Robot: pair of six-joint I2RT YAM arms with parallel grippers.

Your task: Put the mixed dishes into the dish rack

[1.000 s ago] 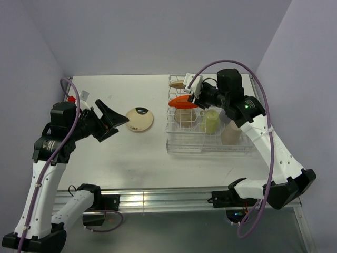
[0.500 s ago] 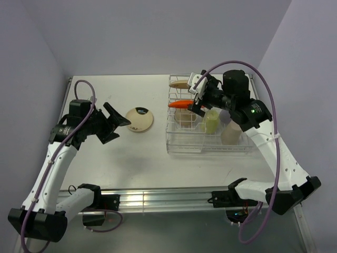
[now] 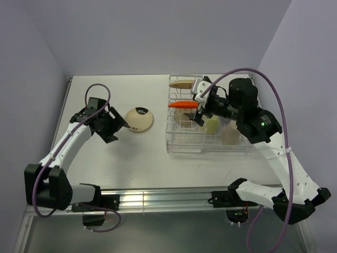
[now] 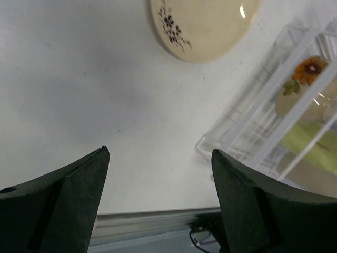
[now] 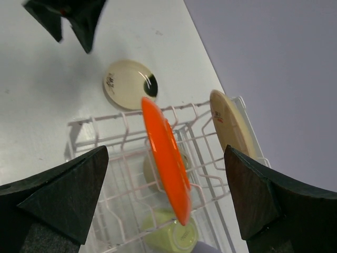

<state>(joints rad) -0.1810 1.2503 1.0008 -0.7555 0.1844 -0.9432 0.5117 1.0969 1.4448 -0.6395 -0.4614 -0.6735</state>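
My right pincer gapes wide, orange plate upright in the dish rack just ahead (nothing gripped). Left pincer wide too, cream saucer on the counter ahead.

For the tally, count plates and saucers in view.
3: orange plastic plate upright in the wire dish rack; tan plate upright at its far end; cream floral saucer on the table. Arm may hide more.

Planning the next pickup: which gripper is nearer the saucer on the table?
Left. The left gripper opens just beside the saucer; the right gripper hangs over the dish rack.
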